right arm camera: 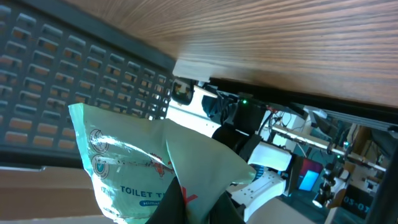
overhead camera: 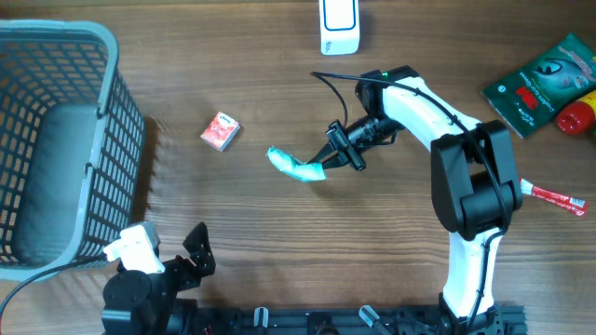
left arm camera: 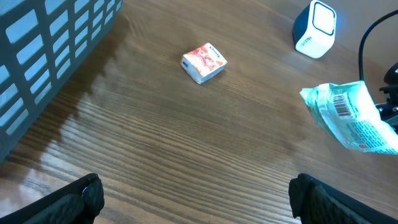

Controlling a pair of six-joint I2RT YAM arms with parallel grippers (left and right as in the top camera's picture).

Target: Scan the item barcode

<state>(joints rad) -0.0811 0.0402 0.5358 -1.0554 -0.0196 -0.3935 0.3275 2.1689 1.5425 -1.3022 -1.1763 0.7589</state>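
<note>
Right claw [overhead camera: 328, 160]: jaws narrow, pinched on one end of a pale green packet [overhead camera: 294, 166]. The packet sticks out from the claw toward 9 o'clock, near the middle of the table [overhead camera: 261, 233]. Whether it clears the surface cannot be told. In the left wrist view a barcode [left arm camera: 341, 106] faces that camera. In the right wrist view the word "TOILET" shows on the packet's face.

Left claw [left arm camera: 196, 202]: jaws spread wide, nothing between them. It sits at the table's 7 o'clock edge, well apart from the packet.

Surroundings, taken from the packet:
- White scanner [overhead camera: 339, 24], at 12 o'clock, near the far edge, apart from the packet.
- Small red box [overhead camera: 221, 131], at 10 o'clock, lying flat.
- Grey slatted basket [overhead camera: 128, 140], at 9 o'clock, at the table's left side.
- Green bag [overhead camera: 540, 84], at 2 o'clock, with a red bottle [overhead camera: 577, 116] touching its lower corner.
- Red-and-white sachet [overhead camera: 557, 196], at 3 o'clock, just beyond the right arm.

Surface: dark brown wood grain, matte, with soft shadow beside the basket.

Room: the right wrist view shows, past the table edge, black rig hardware, cables, a small green light and a blue-lit screen [right arm camera: 309, 180]. Further detail is too cluttered to tell.
</note>
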